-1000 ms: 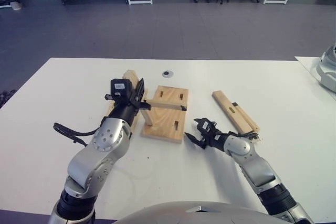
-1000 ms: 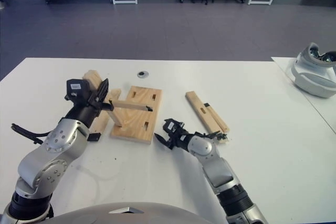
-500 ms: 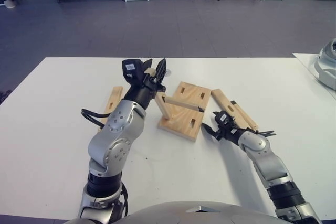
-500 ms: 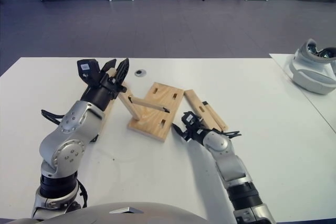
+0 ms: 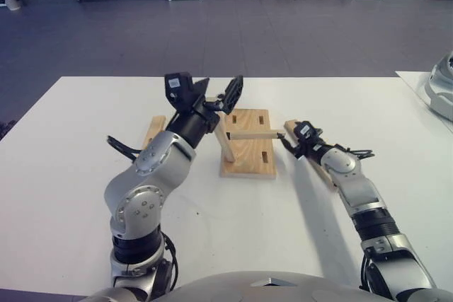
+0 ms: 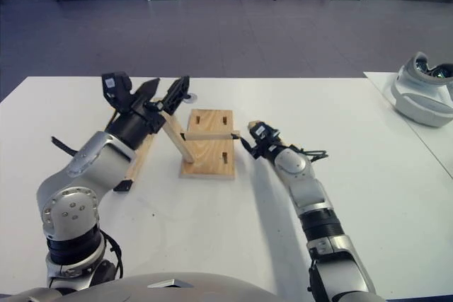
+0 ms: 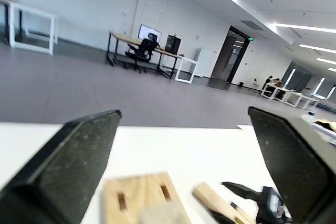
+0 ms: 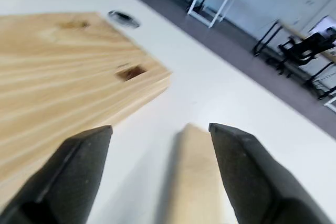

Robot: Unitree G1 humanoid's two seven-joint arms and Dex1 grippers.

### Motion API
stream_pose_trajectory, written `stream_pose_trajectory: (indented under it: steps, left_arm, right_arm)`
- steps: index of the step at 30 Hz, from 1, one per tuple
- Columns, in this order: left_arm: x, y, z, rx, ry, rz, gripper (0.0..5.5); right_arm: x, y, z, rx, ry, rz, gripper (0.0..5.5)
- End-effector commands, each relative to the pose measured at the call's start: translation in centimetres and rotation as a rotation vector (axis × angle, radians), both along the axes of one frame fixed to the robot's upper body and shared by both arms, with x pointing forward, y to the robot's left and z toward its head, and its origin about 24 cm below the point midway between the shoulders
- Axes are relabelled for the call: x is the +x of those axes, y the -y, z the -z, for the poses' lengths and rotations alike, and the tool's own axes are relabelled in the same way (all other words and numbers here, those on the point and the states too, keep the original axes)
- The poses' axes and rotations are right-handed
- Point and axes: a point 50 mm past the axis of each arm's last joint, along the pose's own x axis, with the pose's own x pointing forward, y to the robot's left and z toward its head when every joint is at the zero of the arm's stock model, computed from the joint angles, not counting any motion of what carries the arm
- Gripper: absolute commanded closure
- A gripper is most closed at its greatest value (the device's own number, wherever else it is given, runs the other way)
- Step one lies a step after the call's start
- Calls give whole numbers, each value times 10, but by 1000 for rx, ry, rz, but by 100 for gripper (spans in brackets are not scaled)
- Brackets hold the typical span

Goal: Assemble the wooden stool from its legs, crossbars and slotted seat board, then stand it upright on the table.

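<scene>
Table is carrying all parts; stool is judged under halfway done.

Seat board is lying flat mid-table, pale wood with the grain running along it, slots facing up, most of them showing open. It is serving as landmark.

One leg is leaning tilted at the board's left edge, with a crossbar jutting from it level above the board. Whether the leg's foot is sitting in a slot, cannot tell.

Spare leg is lying left of the board; another loose piece is lying just right of it. Both are waiting to be fitted; standing the stool upright is not yet done.

Left gripper is hovering at the tilted leg's top, fingers spread wide, gripping nothing.

Right gripper is sitting at the crossbar's free end, right of the board, fingers apart, empty.
</scene>
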Motion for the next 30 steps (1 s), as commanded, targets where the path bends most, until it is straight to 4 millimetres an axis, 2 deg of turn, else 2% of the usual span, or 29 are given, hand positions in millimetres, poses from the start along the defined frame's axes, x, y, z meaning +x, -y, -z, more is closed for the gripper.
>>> stream_pose_trajectory:
  steps: [1, 2, 3, 4, 5, 6, 8, 10, 11, 14, 15, 18, 21, 25, 28, 30]
  left_arm:
    - [-12, -21, -61, -49, 283, 126, 103]
    - [-9, -31, -66, -74, 299, 107, 103]
    - [-1, -43, -60, -50, 266, 43, 103]
    - [12, -56, -42, 56, 189, -70, 103]
    - [25, -70, -9, 190, 61, -176, 103]
    - [30, -79, 20, 302, -33, -235, 103]
    - [27, -86, 75, 444, -220, -222, 103]
    - [16, -86, 113, 471, -365, -152, 103]
    - [12, -86, 127, 462, -424, -133, 103]
    - [0, -106, 170, 511, -597, -200, 103]
    - [-3, -108, 179, 514, -626, -207, 103]
    - [-9, -94, 187, 462, -648, -137, 103]
    - [-11, -88, 187, 445, -642, -115, 165]
    - [-10, -90, 186, 488, -648, -124, 170]
    - [-20, -96, 206, 646, -730, -101, 241]
    - [-23, -99, 212, 704, -750, -88, 282]
  right_arm:
    - [6, 15, -34, 94, 190, 104, 206]
    - [7, 18, -38, 105, 216, 125, 206]
    - [8, 20, -42, 112, 236, 137, 206]
    - [9, 21, -45, 117, 248, 141, 206]
    - [11, 21, -46, 119, 252, 141, 206]
    - [12, 21, -46, 120, 253, 138, 206]
    - [13, 22, -47, 118, 249, 133, 206]
    - [14, 25, -45, 115, 237, 135, 206]
    - [14, 26, -44, 112, 231, 135, 206]
    - [15, 24, -41, 104, 212, 118, 206]
    - [15, 23, -41, 101, 206, 110, 206]
    - [16, 20, -38, 93, 189, 90, 206]
    - [16, 17, -36, 87, 178, 74, 206]
    - [15, 15, -35, 89, 173, 72, 206]
    - [15, 14, -34, 94, 171, 73, 206]
    - [14, 13, -34, 97, 170, 76, 206]
